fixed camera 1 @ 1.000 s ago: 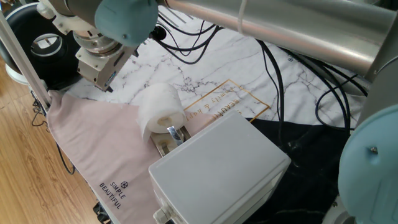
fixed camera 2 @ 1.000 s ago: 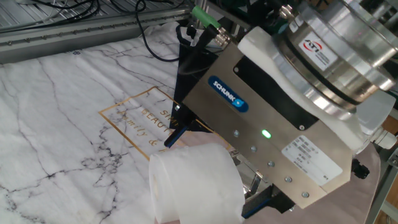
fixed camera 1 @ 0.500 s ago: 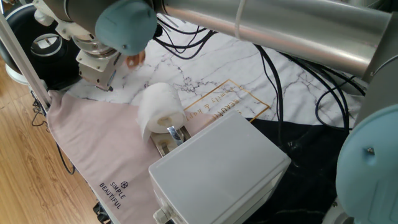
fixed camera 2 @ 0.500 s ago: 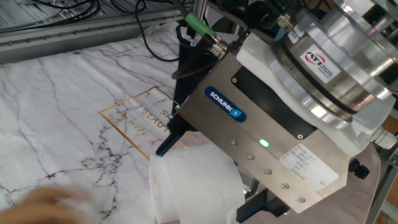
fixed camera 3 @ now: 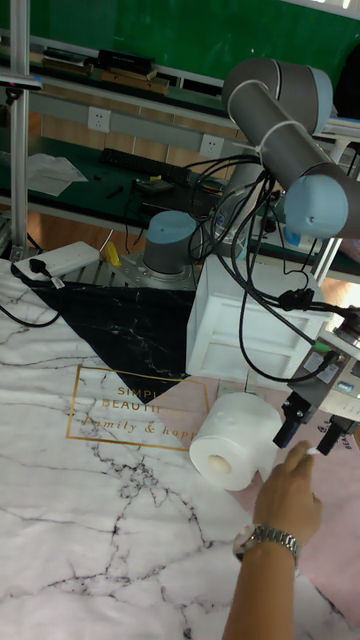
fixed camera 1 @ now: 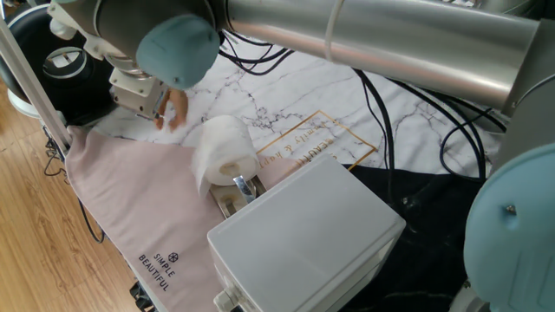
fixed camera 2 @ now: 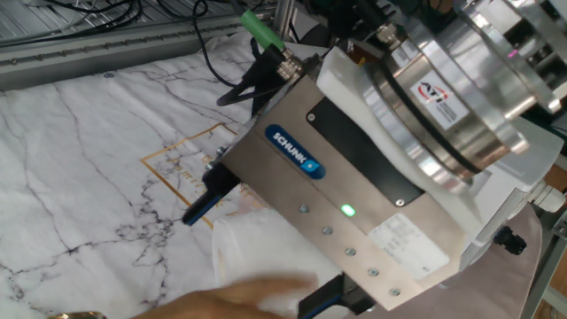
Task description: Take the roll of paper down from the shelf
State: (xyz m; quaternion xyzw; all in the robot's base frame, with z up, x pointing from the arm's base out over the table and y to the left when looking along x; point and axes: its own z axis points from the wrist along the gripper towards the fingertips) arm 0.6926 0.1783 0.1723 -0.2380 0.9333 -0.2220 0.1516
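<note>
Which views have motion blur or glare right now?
One fixed view: the person's hand beside the gripper is smeared. The other fixed view: hand a blur along the bottom edge, roll of paper soft; glare on the gripper's metal flange. Tall fixed view: sharp.

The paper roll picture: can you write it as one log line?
gripper: open, empty, beside roll | roll of paper: on shelf | person's hand: reaching in at gripper's fingers
</note>
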